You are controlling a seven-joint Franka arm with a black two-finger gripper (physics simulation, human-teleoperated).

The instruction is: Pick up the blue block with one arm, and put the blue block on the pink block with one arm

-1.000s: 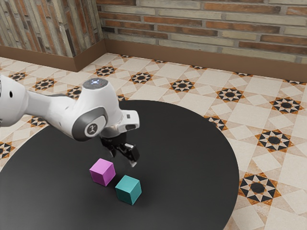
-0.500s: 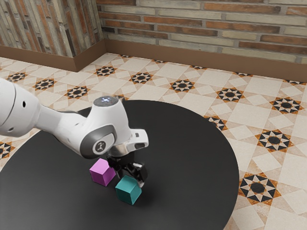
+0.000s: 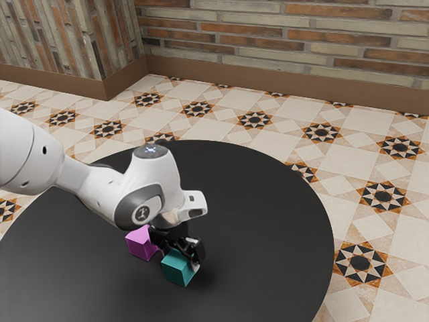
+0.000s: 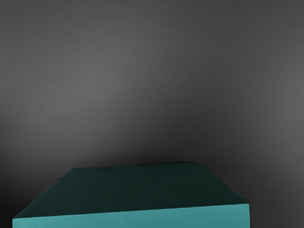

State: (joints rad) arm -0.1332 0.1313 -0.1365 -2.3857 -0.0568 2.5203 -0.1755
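exterior: bright, even, soft shadows | wrist: dim, blue block (image 4: 133, 190) top shaded

One blue block (image 3: 175, 271), one pink block (image 3: 139, 243)

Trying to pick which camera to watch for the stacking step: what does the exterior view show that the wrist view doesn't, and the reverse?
Exterior view: the arm reaching in from the exterior view's left, its claw down at the blue block, the pink block close beside it, plus the tiled floor and brick wall.
Wrist view: a close look at the blue block's dark top face and lit front edge, just under the hand.
Both: the blue block on the black table.
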